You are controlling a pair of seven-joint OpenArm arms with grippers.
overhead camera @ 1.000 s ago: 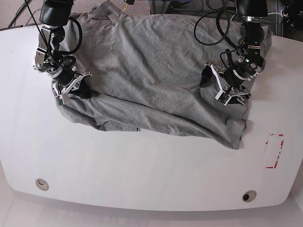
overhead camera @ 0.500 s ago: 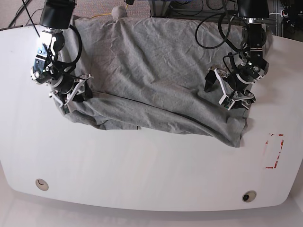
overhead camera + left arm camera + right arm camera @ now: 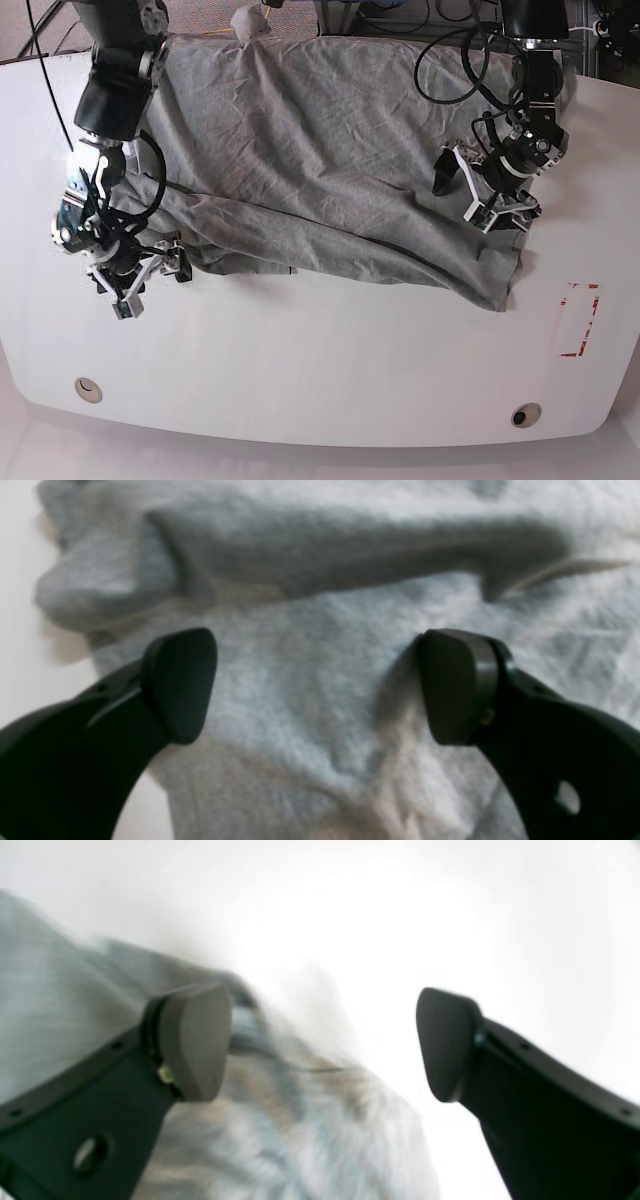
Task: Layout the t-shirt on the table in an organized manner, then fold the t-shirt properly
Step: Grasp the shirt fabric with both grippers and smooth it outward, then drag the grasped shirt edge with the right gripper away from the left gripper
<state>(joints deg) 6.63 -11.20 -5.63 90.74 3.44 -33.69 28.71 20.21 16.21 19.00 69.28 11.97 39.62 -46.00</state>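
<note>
Near edge of the table [image 3: 300,390]: glossy white, two round holes [image 3: 88,389] toward the front corners; red rectangular outline [image 3: 580,320] at the base view's right, clear of the cloth.

Next back, the right gripper [image 3: 140,278], on the base view's left: low over bare white just off the shirt's front-left edge; jaws spread wide, nothing between them; in its wrist view the right gripper [image 3: 320,1045] shows one finger [image 3: 192,1040] over a blurred grey fold and the other over white table, fabric edge running between.

The t-shirt [image 3: 330,170]: heather grey, spread across the far half of the table from left arm base to right arm base; front part folded over itself in a long diagonal ridge, wrinkled; far edge reaches the table's back rim; lowest corner hangs forward near the red mark, not touching it; lettering not visible.

Farther back, the left gripper [image 3: 485,190], on the base view's right: above the shirt's right portion, jaws wide, gripping nothing; in its wrist view the left gripper [image 3: 315,685] has both dark fingertips [image 3: 182,680] apart over rumpled grey cloth, a thick fold beyond them; whether the tips touch the fabric cannot be told.
</note>
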